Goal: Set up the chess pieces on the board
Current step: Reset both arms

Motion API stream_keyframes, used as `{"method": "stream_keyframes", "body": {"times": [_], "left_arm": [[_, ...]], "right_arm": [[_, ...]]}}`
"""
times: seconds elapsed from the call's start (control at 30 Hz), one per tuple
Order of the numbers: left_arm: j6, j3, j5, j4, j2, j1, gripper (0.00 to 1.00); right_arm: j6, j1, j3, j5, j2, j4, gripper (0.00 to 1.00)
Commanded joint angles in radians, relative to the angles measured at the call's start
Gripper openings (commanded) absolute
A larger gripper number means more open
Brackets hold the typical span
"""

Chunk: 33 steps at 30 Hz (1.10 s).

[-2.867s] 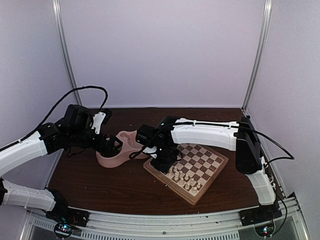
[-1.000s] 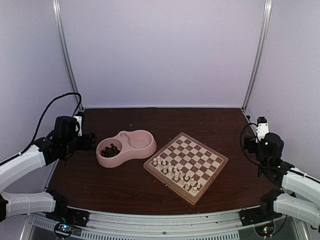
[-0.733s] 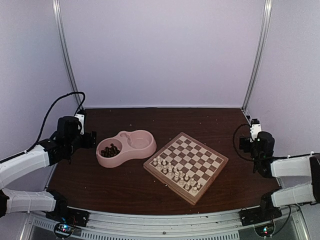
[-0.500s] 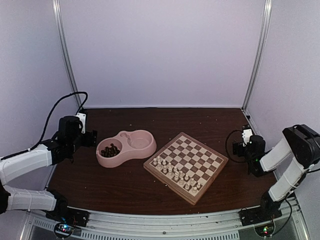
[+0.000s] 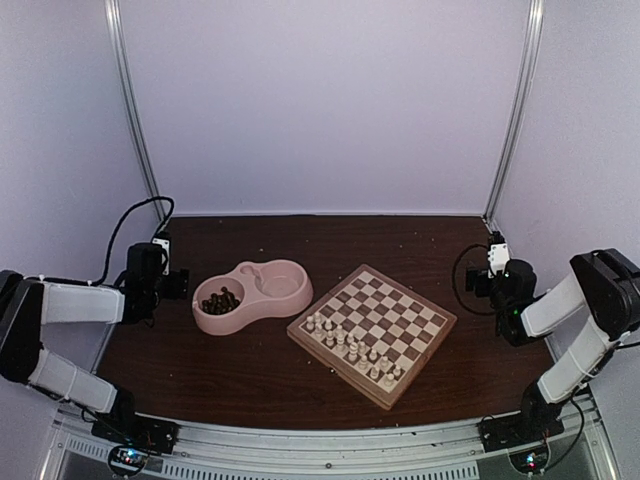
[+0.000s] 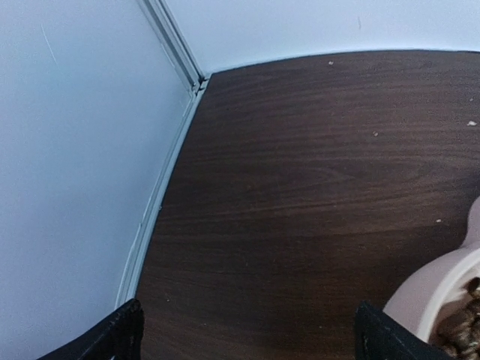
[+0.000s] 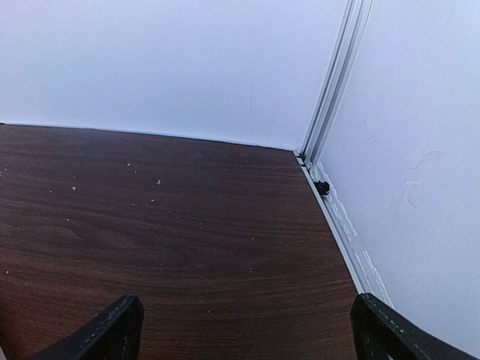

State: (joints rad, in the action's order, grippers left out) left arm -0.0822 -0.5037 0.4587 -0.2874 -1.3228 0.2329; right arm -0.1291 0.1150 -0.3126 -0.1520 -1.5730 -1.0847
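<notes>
A dark wooden table (image 5: 250, 375) is shown bearing a pink dish (image 5: 214, 325) at left and a board (image 5: 402, 310), set cornerwise, just right of it; pale specks (image 7: 159, 182) are scattered far right.

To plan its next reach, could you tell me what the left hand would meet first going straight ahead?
Likely the back wall: the left hand faces only tabletop until then, and the pink dish lies just right of its line.

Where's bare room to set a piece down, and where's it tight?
Bare: the table behind the pink dish and board, up to the back wall; the strip in front of the dish; the board's far squares. Crowded: white pieces along the board's near-left edge, dark pieces in the dish's left bowl.
</notes>
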Motion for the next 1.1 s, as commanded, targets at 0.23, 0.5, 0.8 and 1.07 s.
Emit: {"method": "stream_keyframes", "body": {"times": [0.23, 0.5, 0.8, 1.07], "left_arm": [[0.086, 0.099, -0.339, -0.476, -0.212, -0.176, 0.92], [0.085, 0.143, -0.449, -0.585, -0.246, -0.215, 0.97], [0.085, 0.143, -0.448, -0.576, -0.243, -0.214, 0.98], [0.085, 0.14, -0.448, -0.575, -0.244, -0.214, 0.98]], "right_arm": [[-0.001, -0.006, 0.01, 0.013, 0.007, -0.04, 1.0], [-0.001, -0.006, 0.009, 0.012, 0.007, -0.038, 1.0], [0.0, -0.006, 0.01, 0.013, 0.007, -0.039, 1.0], [0.0, -0.006, 0.01, 0.014, 0.007, -0.038, 1.0]]}}
